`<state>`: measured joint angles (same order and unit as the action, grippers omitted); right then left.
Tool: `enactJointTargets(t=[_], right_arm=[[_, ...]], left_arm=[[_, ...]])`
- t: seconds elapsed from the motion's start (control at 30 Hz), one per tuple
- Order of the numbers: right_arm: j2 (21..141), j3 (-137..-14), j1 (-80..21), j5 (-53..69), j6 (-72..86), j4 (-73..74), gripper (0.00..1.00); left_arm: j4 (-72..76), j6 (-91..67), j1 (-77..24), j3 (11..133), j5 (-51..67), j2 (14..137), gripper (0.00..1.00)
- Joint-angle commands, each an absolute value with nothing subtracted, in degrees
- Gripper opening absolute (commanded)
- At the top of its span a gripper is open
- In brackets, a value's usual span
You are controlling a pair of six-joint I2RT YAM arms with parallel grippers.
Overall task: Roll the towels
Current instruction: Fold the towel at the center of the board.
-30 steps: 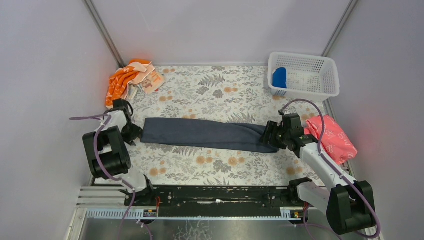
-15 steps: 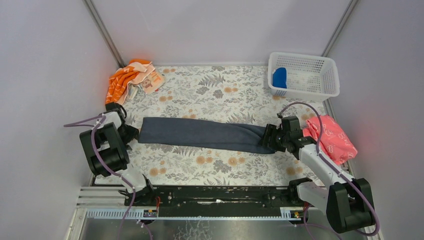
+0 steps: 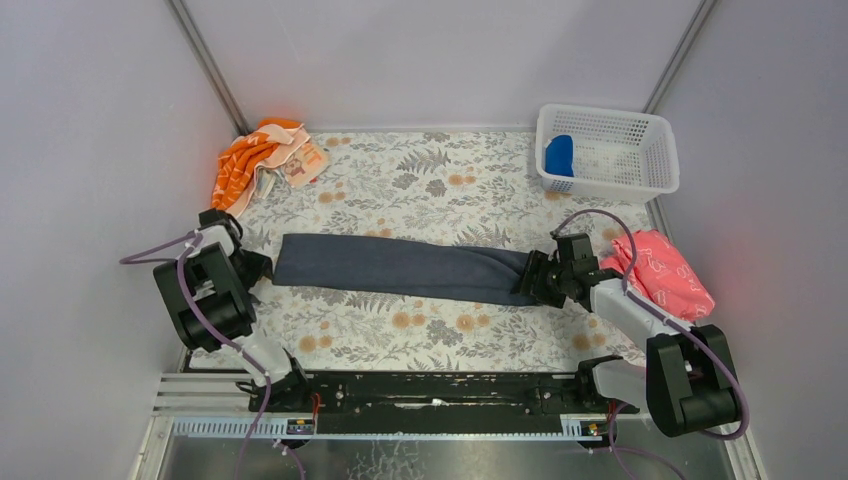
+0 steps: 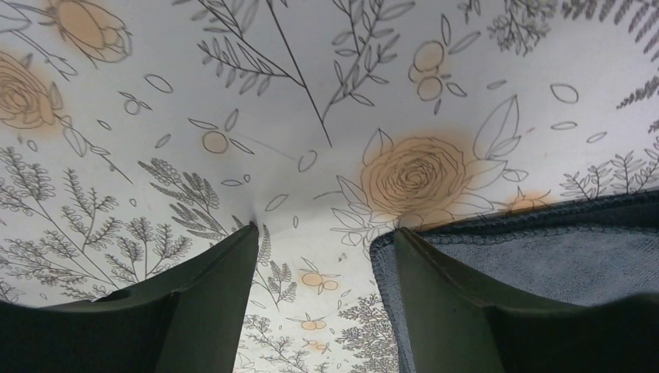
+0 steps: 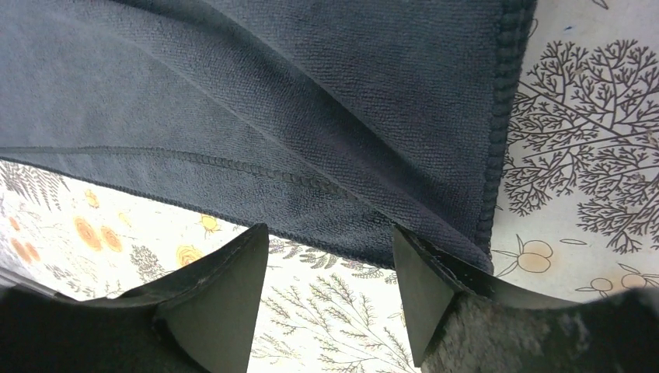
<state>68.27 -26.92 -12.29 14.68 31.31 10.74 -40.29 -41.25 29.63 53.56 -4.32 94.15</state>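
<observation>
While the grey towel [image 3: 400,268] lies flat as a long folded strip across the middle of the surface [image 3: 430,335], no roll has been started in it. The blue towel [image 3: 559,155] sits as a compact bundle in the basket [image 3: 612,187] at the far right corner, so I judge the task about half done. The grey one is left to roll from one end.

The left hand [image 3: 256,268] is at the strip's left end, fingers apart with bare surface between them and one finger against the towel's corner. The right hand [image 3: 530,280] is at the right end, also apart and clamping nothing.

An orange cloth [image 3: 255,160] and a pink cloth [image 3: 665,275] lie off to the sides.
</observation>
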Motion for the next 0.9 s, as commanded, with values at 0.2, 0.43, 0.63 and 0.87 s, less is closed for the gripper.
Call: enactJointTargets(t=[0.2, 0.43, 0.63, 0.87], right_arm=[[69.8, -25.5, -11.0, 8.9, 35.2, 16.2, 0.67], [67.3, -27.2, -10.3, 8.9, 33.8, 18.0, 0.65], [63.4, -31.3, -10.4, 17.6, 30.0, 18.1, 0.65], [65.0, -36.2, -11.7, 30.2, 30.8, 5.0, 0.66]], left_arm=[[-38.7, -40.5, 34.6, 57.4, -4.4, 95.9, 0.70], [-39.0, -40.2, 35.4, 58.5, -3.8, 96.9, 0.71], [-38.7, -40.0, 35.4, 58.7, -2.7, 97.0, 0.74], [-37.9, -39.3, 35.2, 57.7, -1.5, 97.7, 0.74]])
